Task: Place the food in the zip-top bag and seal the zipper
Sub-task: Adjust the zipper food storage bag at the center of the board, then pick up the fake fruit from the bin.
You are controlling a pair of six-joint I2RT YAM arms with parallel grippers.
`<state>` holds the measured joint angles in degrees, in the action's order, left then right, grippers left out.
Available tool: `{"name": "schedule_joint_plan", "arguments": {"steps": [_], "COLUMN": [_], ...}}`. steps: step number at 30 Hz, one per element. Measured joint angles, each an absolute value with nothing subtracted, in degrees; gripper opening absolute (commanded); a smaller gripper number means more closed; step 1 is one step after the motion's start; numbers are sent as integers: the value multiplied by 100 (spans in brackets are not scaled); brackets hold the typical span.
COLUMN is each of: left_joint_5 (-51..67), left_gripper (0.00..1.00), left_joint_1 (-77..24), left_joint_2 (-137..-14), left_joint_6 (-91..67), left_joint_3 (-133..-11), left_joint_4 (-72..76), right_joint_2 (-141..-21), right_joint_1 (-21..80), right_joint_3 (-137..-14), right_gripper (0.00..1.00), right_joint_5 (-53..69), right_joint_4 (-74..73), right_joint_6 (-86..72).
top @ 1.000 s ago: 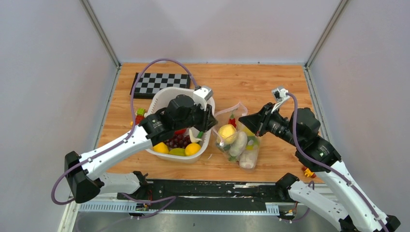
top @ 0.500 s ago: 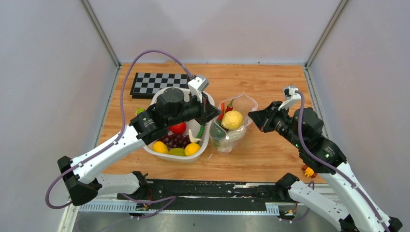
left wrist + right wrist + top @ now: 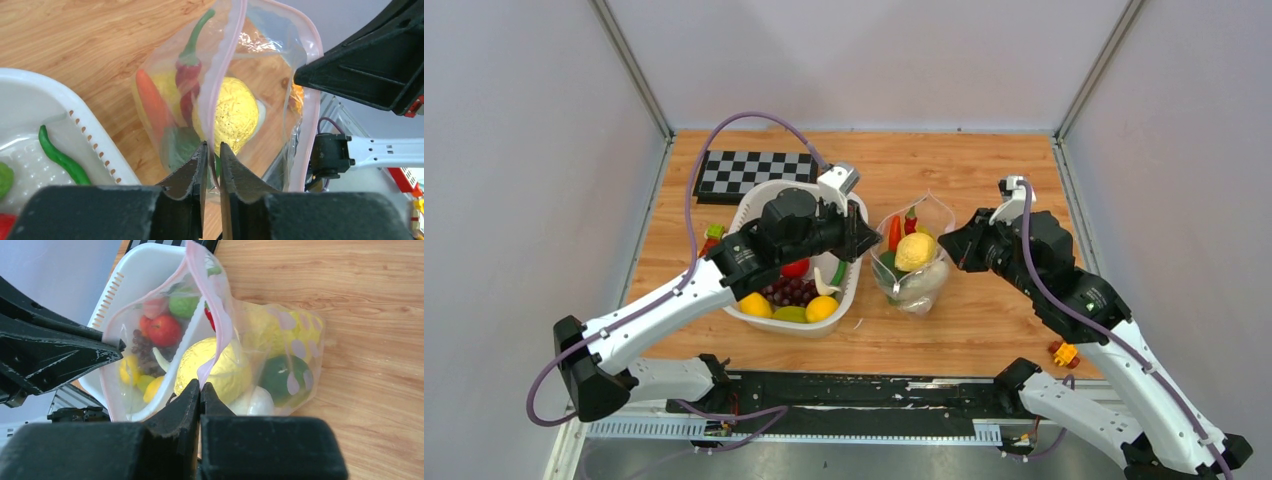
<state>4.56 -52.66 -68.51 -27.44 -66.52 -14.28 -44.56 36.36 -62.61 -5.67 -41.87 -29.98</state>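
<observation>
The zip-top bag point(image 3: 921, 287) stands upright on the table between my two grippers, its mouth spread open. Inside it are the yellow-leaved cabbage point(image 3: 232, 117), a carrot point(image 3: 152, 102), a red chili point(image 3: 187, 70), a green lime point(image 3: 282, 377) and a white piece point(image 3: 260, 402). My right gripper point(image 3: 200, 385) is shut on the bag's near edge, on the pink zipper point(image 3: 215, 300). The left gripper point(image 3: 212, 147) straddles the opposite zipper edge point(image 3: 227, 65), jaws a narrow gap apart, the strip loose between them. More food lies in the white basket point(image 3: 849, 290): tomato point(image 3: 795, 266), grapes point(image 3: 791, 290), lemons point(image 3: 757, 306).
A checkerboard point(image 3: 749, 172) lies behind the basket at the back left. Small coloured blocks point(image 3: 714, 235) sit left of the basket. A small orange item point(image 3: 1064, 353) is beside the right arm near the front edge. Grey walls close in three sides.
The bag was already held up between both grippers a second ago; the right gripper has since come down a little. Since then the left jaws have drawn closer together.
</observation>
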Motion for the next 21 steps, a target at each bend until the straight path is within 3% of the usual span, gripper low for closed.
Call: {"name": "schedule_joint_plan", "arguments": {"steps": [1,3,6,11,13,21], "left_joint_5": [414,349,248,45,-117,-1017], "left_gripper": [30,56,63,94,100,100], "left_joint_1": [-5269,-5266,-5266,-5266,-5245,-4560], "left_joint_2": [-6845,-6829,-6799,-6569,-6423,-5900], "left_joint_6": [-2759,-2744,-2689,-2523,-2429,-2316], "left_joint_3": [-6639,-6611,-6600,-6600,-6600,-6176], "left_joint_4": [-1417,-1409,-1431,-1474,-1564,-1927], "right_joint_2": [-4469,-4475,-4475,-4482,-4493,-4493], "right_joint_1": [3636,3636,3636,3636,3636,3636], "right_joint_3": [-6261,-6261,-6261,-6259,-6241,-6143], "right_gripper": [0,0,0,0,0,0], "right_joint_5": [-528,-445,-344,-130,-56,30], "right_joint_4": [-4165,-4112,-4021,-3933,-3896,-3830], "right_joint_6": [-2998,-2998,-2998,-2995,-2995,-2995]}}
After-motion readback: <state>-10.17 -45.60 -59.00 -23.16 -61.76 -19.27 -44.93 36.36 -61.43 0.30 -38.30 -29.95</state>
